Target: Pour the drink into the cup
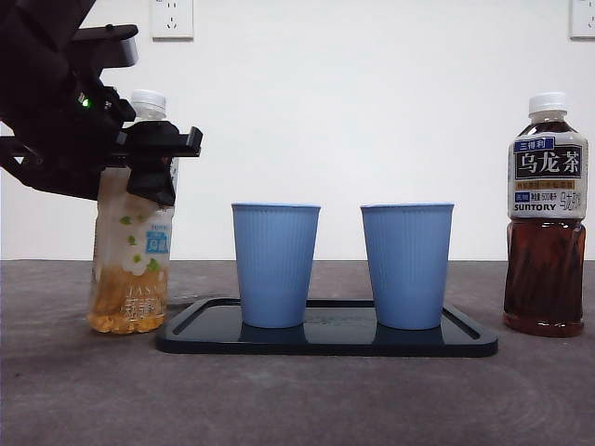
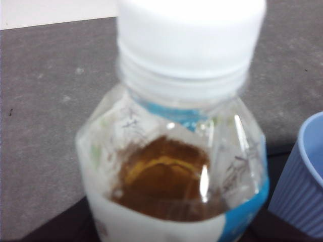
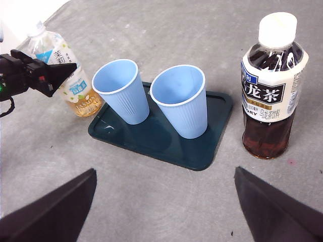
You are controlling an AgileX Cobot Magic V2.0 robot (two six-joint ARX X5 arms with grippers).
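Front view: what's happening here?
The left tool is around the upper body of the light tea bottle, which stands upright on the table beside the tray, cap on. Whether it grips is unclear. Two blue cups stand empty on the tray. The dark tea bottle stands capped on the far side. The right tool hangs open above the table, holding nothing. Nothing is poured.

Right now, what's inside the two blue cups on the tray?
Nothing that shows. From above, the left blue cup and the right blue cup on the dark tray look empty, only blue inside. The very bottom of each is partly hidden by its near wall.
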